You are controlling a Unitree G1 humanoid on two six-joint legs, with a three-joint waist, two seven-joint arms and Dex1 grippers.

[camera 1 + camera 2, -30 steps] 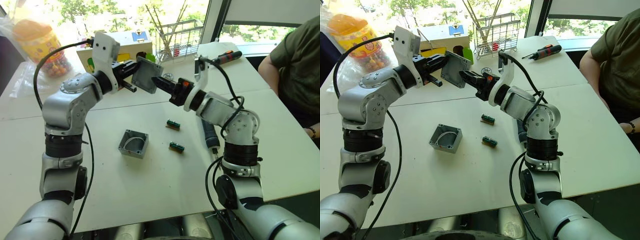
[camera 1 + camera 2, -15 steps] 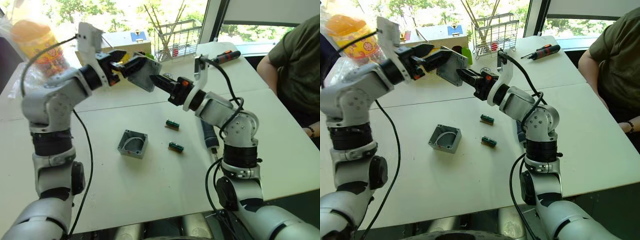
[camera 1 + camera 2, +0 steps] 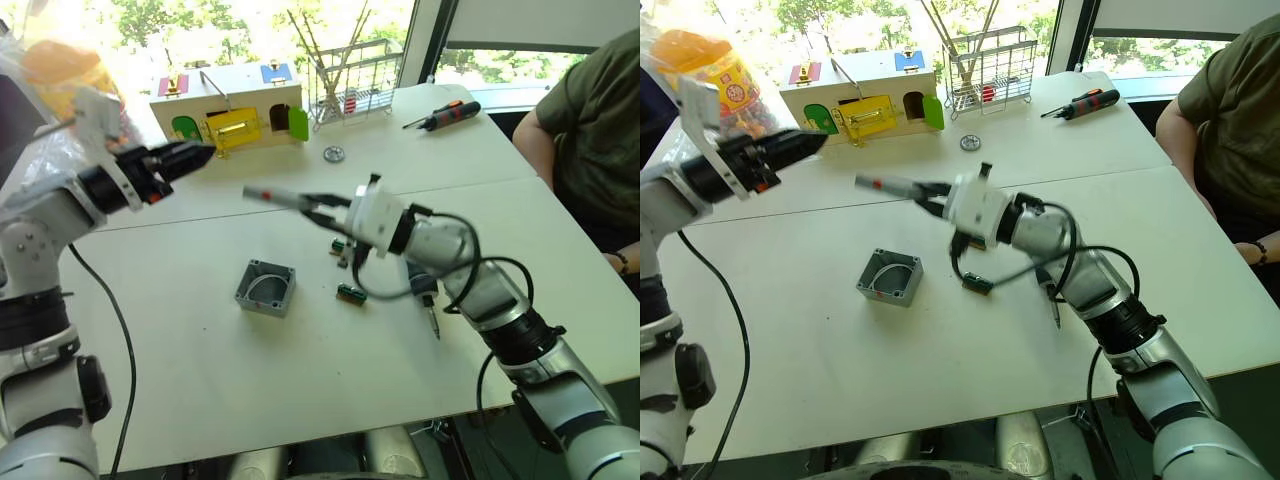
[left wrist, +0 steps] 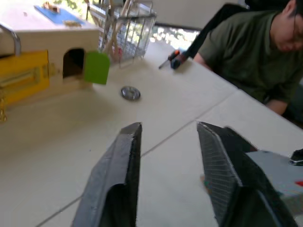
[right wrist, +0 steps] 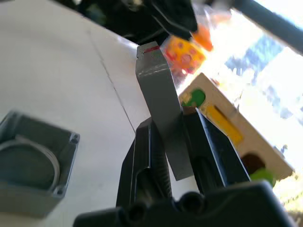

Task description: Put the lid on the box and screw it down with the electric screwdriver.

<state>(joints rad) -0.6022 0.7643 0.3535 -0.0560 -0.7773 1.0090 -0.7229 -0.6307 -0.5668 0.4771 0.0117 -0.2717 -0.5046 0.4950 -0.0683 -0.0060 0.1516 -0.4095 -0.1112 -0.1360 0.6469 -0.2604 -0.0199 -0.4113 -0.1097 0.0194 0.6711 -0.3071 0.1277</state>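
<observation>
The grey lid [image 3: 280, 196] is held upright above the table, with my right gripper [image 3: 322, 206] shut on its edge. The right wrist view shows the lid [image 5: 156, 80] clamped between both fingers, a red mark at its far end. Below and to the left of the lid, the open grey box [image 3: 266, 287] sits on the table. My left gripper [image 3: 203, 153] is off to the far left, open, with nothing between its fingers [image 4: 124, 156]. The electric screwdriver [image 3: 422, 290] lies on the table, partly behind my right arm.
Two small green parts [image 3: 351, 293] lie right of the box. At the back stand a wooden box with coloured doors [image 3: 228, 108] and a wire rack [image 3: 350, 75]; an orange-and-black hand screwdriver [image 3: 445, 113] lies there too. A person [image 3: 590, 120] sits at the right.
The left gripper let go of the lid and drew back to the left. The right gripper now holds the lid alone and has swung it down and leftward toward the box.
</observation>
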